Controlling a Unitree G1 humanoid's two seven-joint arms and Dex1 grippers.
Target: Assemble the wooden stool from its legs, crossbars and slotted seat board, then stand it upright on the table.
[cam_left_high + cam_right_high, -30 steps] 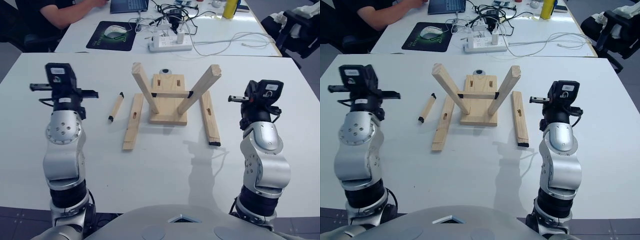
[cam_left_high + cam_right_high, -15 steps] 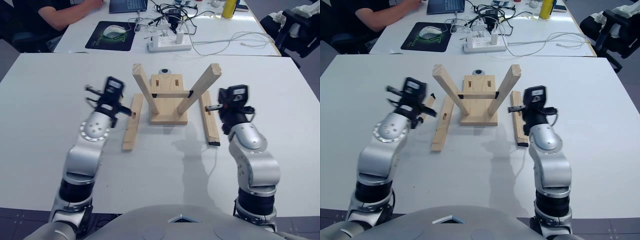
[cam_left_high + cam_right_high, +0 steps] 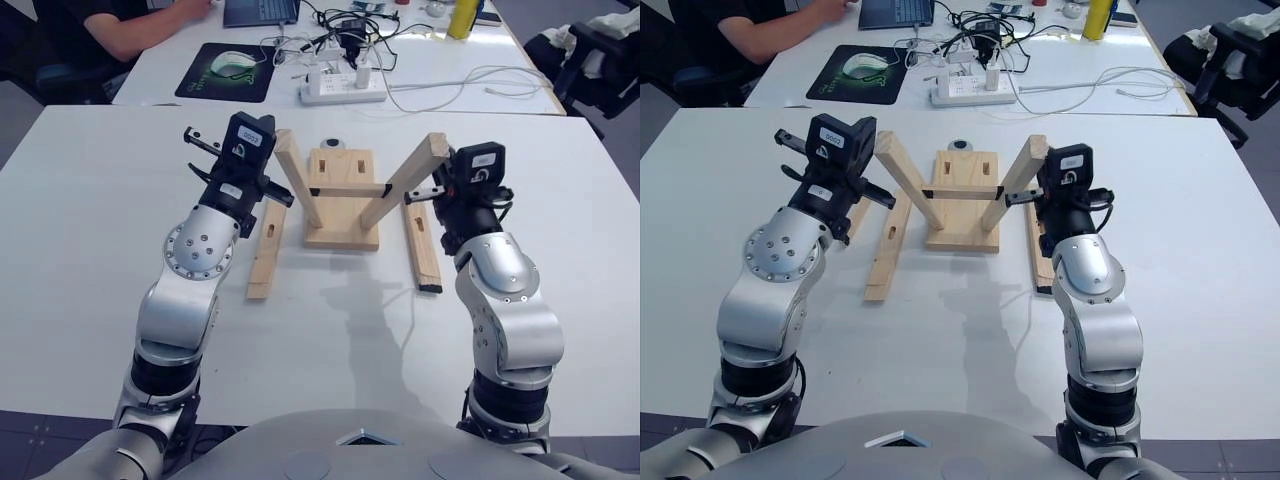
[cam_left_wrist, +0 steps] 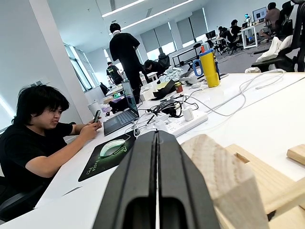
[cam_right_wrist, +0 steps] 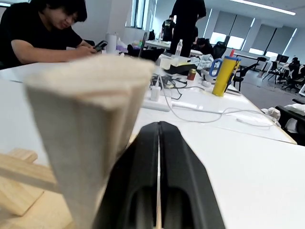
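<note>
The seat board (image 3: 340, 215) lies flat mid-table with two legs standing up from it in a V. A crossbar (image 3: 345, 190) joins the left leg (image 3: 297, 175) and the right leg (image 3: 405, 185). Two more legs lie loose on the table, one on the left (image 3: 264, 255) and one on the right (image 3: 422, 250). My left gripper (image 3: 250, 150) is shut and holds nothing, close beside the left leg's top end (image 4: 217, 167). My right gripper (image 3: 468, 170) is also shut on nothing, right next to the right leg's top end (image 5: 90, 124). A sliver of a short crossbar (image 3: 856, 218) peeks past my left forearm.
A small dark round object (image 3: 333, 143) sits just behind the seat board. The far table holds a power strip (image 3: 345, 88) with cables, a mouse pad (image 3: 228, 70), a laptop and a yellow bottle (image 3: 462, 15). A person sits there. Bare table lies in front of the stool.
Both arms swung inward from the table's sides. The left gripper came up beside the left upright leg, the right gripper beside the right one. The stool shifted slightly to the right; the loose legs stayed put.
</note>
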